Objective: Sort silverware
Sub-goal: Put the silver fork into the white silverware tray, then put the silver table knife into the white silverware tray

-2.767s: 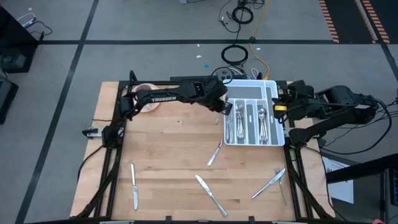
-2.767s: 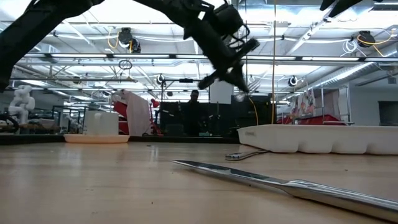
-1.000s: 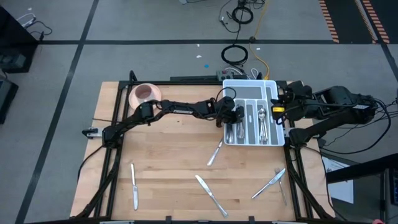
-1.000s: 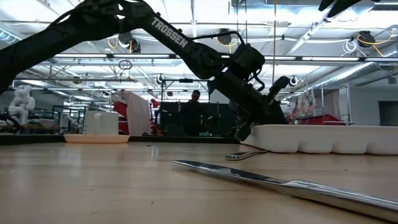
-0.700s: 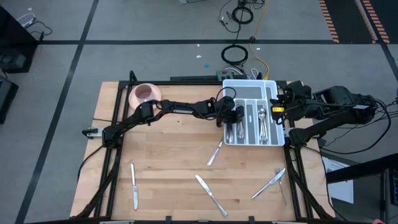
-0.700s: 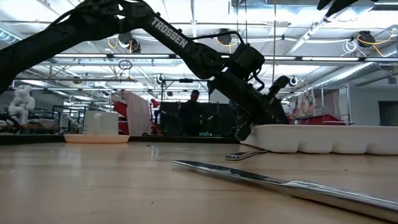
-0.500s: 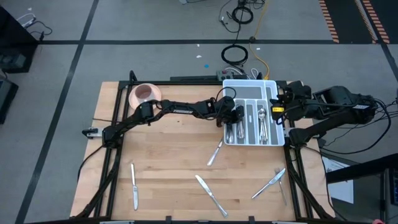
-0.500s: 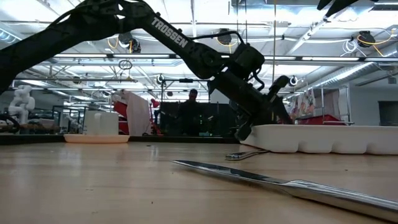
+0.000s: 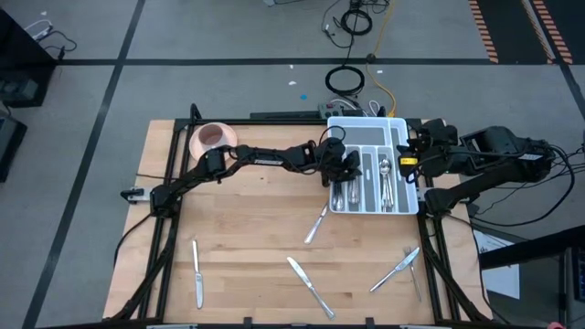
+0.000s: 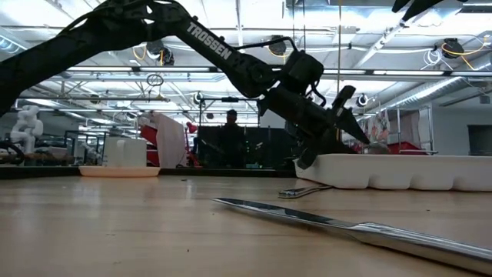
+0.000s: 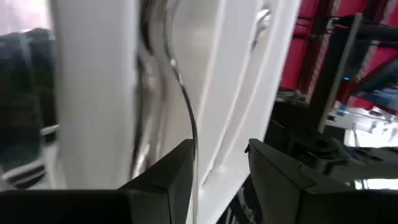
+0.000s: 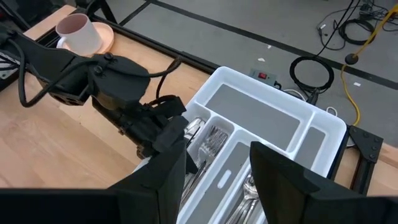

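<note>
Left gripper (image 9: 340, 171): over tray (image 9: 395, 128) edge, fingers spread, nothing pinched. Next fork (image 9: 315, 225) lies near, toward table front (long axis diagonal). Right gripper (image 12: 217, 174): fingers apart, waiting beside tray.

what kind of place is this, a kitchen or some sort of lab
Most likely a robotics lab or workshop, not a kitchen: painted concrete floor with loose cables, striped floor tape, and exposed ceiling trusses with strip lights behind the wooden table.

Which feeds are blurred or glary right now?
Left wrist view: motion-smeared, too close on the white tray. Low view: the foreground knife is soft and mirrors the ceiling lights. High view and right wrist view: evenly lit, tray contents readable.
</note>
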Controlling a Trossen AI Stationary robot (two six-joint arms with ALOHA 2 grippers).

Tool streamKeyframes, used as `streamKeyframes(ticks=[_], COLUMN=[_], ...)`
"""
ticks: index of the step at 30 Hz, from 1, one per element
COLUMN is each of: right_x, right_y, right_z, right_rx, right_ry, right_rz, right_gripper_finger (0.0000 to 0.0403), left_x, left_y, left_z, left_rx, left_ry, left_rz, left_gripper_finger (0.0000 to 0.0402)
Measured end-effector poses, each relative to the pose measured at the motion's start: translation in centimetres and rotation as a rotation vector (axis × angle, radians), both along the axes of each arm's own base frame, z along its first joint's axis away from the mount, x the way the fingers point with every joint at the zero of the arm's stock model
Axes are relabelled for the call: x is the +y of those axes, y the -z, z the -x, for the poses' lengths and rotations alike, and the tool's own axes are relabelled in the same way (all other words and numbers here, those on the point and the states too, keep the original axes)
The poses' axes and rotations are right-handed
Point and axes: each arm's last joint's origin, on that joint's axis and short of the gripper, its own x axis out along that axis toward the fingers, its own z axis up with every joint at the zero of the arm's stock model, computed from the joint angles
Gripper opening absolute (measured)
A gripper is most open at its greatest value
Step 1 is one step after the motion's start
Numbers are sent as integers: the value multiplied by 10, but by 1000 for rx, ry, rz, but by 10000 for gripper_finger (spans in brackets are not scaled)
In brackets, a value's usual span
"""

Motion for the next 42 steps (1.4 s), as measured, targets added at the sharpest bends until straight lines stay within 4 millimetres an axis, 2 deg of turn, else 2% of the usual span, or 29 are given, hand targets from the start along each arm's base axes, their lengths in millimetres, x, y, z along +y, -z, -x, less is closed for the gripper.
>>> streamKeyframes(ticks=[4, 10, 13, 16, 23, 28, 31, 34, 36, 39, 42], right_x=[0, 0, 0, 0, 2, 9, 21, 43, 58, 72, 83], right_y=[0, 0, 0, 0, 1, 11, 37, 79, 108, 143, 167], right_z=[0, 0, 0, 0, 0, -6, -23, -48, -59, -57, -46], right_rx=[-1, -2, -2, 0, 80, 186, 282, 351, 409, 568, 719], right_ry=[2, 2, 1, -3, -135, -315, -484, -677, -742, -737, -708], right_rz=[2, 1, -2, 0, -29, -145, -263, -400, -456, -510, -533], right_gripper_finger=[171, 171, 171, 171, 171, 171, 171, 171, 171, 171, 171], left_x=[2, 5, 3, 1, -15, -24, -36, -47, -52, -56, -60], left_y=[5, 4, 0, -14, -98, -165, -205, -239, -261, -288, -308], left_z=[4, 4, 3, 4, 18, 45, 71, 102, 124, 156, 182], left_rx=[68, 57, 21, -40, -279, -448, -523, -567, -580, -554, -516], left_ry=[-35, -3, 61, 174, 454, 638, 790, 869, 878, 838, 787], left_rz=[76, 108, 135, 146, -68, -235, -315, -437, -522, -657, -792], left_gripper_finger=[158, 158, 158, 158, 158, 158, 158, 158, 158, 158, 158])
